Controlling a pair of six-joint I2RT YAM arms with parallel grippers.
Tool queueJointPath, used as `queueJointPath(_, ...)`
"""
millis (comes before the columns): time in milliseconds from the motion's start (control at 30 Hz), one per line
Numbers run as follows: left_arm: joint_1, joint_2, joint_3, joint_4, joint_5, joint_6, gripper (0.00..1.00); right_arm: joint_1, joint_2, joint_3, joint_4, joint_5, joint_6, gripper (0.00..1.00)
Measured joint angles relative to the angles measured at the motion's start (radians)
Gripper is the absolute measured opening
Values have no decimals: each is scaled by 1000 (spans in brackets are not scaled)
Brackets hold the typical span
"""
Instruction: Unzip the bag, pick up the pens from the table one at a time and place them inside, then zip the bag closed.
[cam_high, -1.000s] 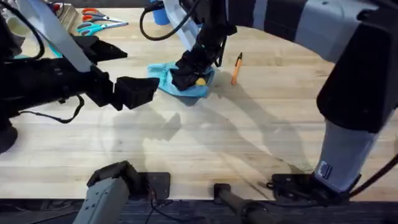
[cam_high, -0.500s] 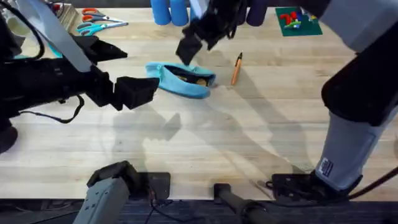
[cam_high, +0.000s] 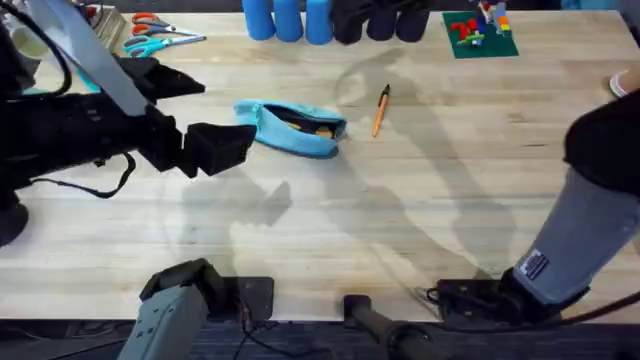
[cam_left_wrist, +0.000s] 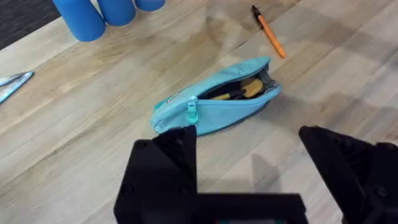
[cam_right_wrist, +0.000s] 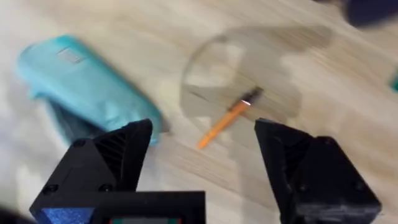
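Note:
The light blue bag (cam_high: 288, 128) lies unzipped on the table (cam_high: 400, 220), slightly left of centre at the back. An orange pen (cam_high: 320, 128) shows inside its opening (cam_left_wrist: 239, 91). The zipper pull (cam_left_wrist: 191, 111) sits near the bag's closed end. A second orange pen (cam_high: 379, 109) lies on the wood just right of the bag. My left gripper (cam_high: 228, 114) hovers open to the left of the bag, holding nothing (cam_left_wrist: 247, 134). My right gripper (cam_right_wrist: 204, 134) is open and raised above the table, with the loose pen (cam_right_wrist: 225, 118) and the bag (cam_right_wrist: 87, 87) below it.
Blue cups (cam_high: 287, 18) stand along the far edge behind the bag. Orange-handled and teal scissors (cam_high: 155, 35) lie at the back left. A green plate with toy bricks (cam_high: 480, 32) sits at the back right. Open wood stretches in front of the bag.
My right gripper has lifted off the bag and pulled up and away toward the far edge, leaving an orange pen inside. The left arm has stayed still.

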Motion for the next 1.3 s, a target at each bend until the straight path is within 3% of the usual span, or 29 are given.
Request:
queueJointPath(133,0,0,0,0,0,0,993,-20,-10,5,-43,125,181,997)
queueJointPath(300,0,0,0,0,0,0,994,-18,-10,6,-39,179,306,997)
queueJointPath(767,0,0,0,0,0,0,993,-18,-10,6,-38,201,381,997)
queueJointPath(1067,0,0,0,0,0,0,994,-18,-10,3,-90,205,532,995)
queueJointPath(1300,0,0,0,0,0,0,994,-18,-10,-139,0,208,628,995)
